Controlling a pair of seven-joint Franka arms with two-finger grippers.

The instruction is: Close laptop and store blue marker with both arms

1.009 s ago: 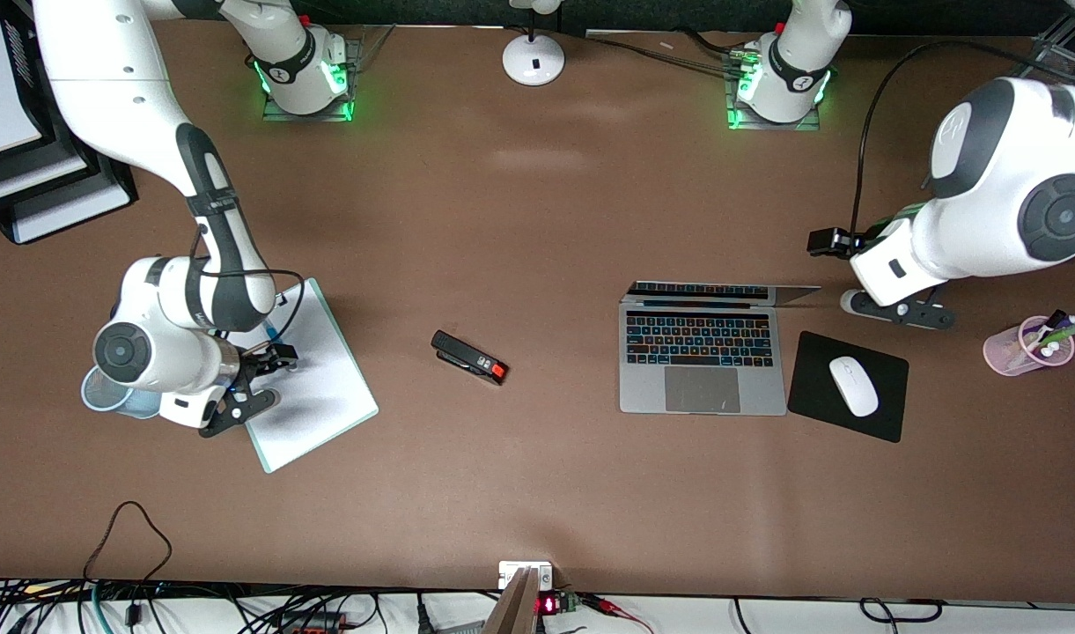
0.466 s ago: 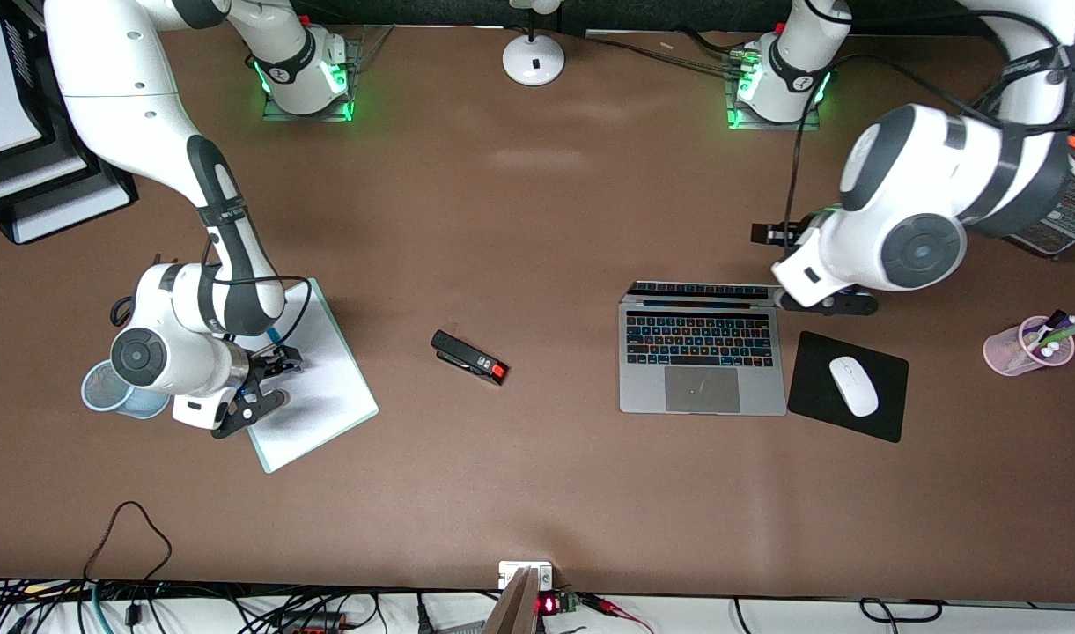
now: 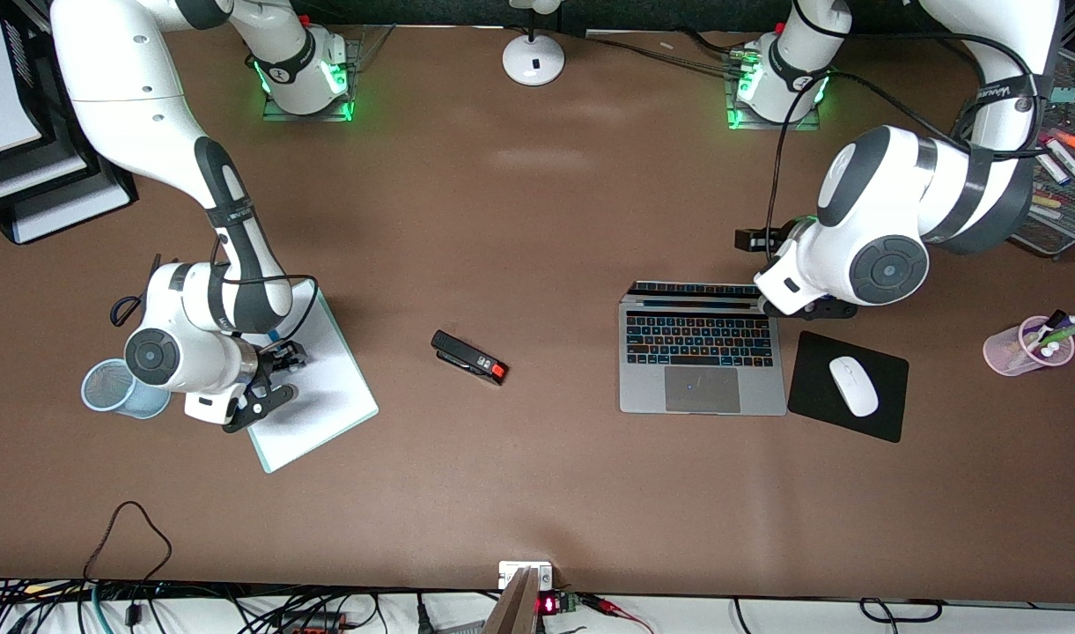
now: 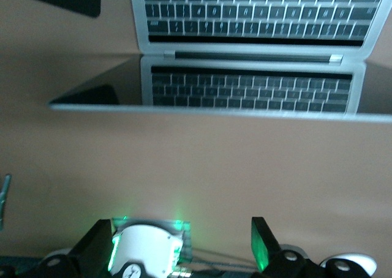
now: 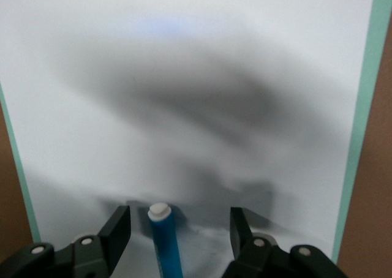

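I'm watching the right gripper (image 5: 177,229) hanging over the white pad (image 3: 312,387) at the right arm's end of the table, fingers spread with the blue marker (image 5: 166,241) between them, not pinched. The left gripper (image 4: 180,244), fingers spread, is hovering by the open laptop (image 3: 701,361) lid's top edge.

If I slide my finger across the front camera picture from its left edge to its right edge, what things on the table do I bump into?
Blue mesh cup → whiteboard → stapler → laptop → mouse pad with white mouse on it → pink pen cup.
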